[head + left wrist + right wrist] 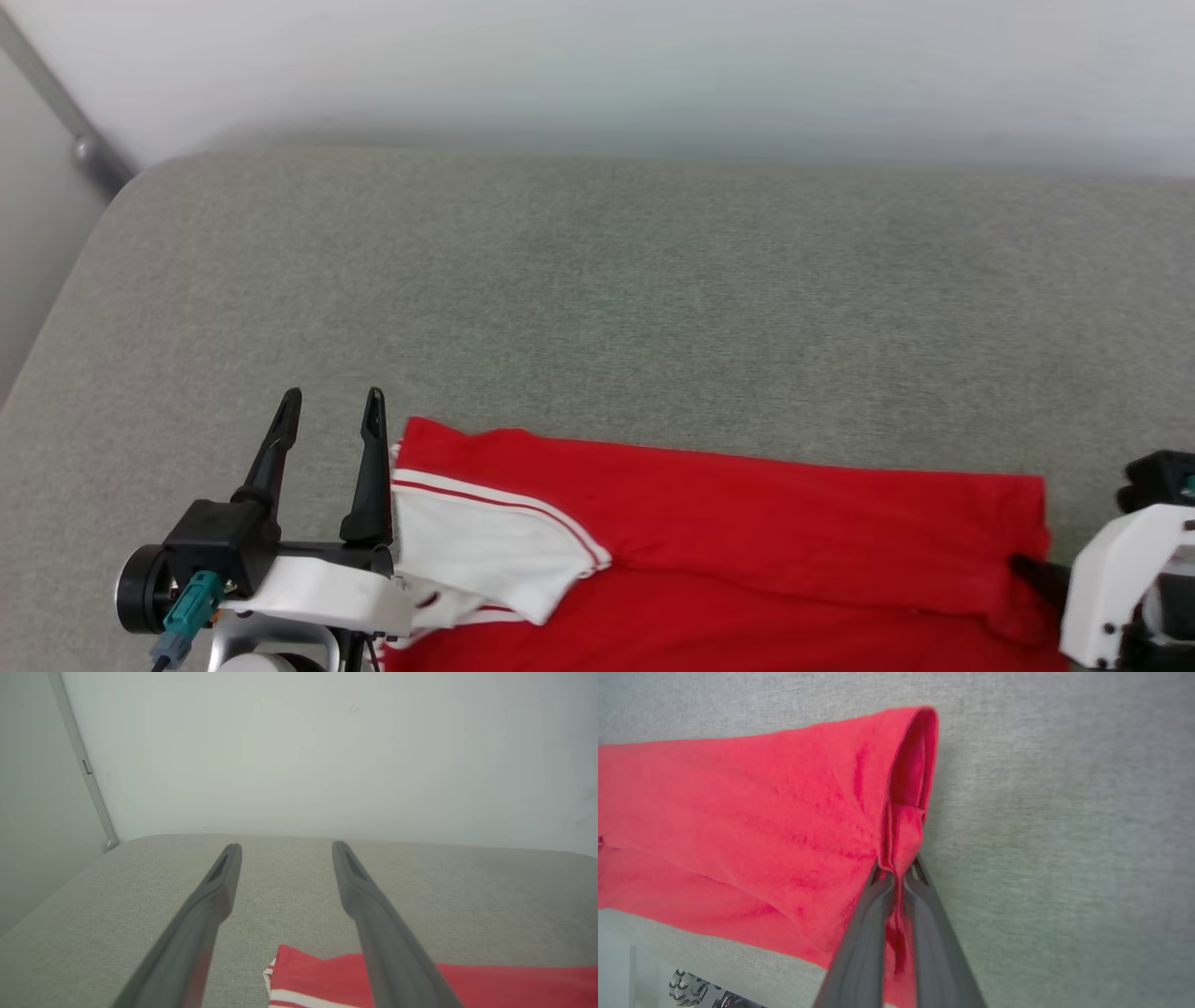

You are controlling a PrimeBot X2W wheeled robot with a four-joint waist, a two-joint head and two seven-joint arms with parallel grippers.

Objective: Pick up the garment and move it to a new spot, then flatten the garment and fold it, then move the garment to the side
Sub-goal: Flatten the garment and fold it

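Right gripper (898, 870) pinching one garment (738, 812), left gripper (333, 399) spread

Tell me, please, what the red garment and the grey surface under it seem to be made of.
The red garment: soft, knit-looking cloth, matte; it bunches and creases where the right gripper pinches it. The grey surface: probably woven upholstery fabric, matte, with a fine speckled weave and a rounded, padded-looking corner.

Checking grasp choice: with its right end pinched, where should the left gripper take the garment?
Grip the garment at its left edge, the red corner beyond the white sleeve, coming from the robot's left: folded layers end there, beside the open left gripper.
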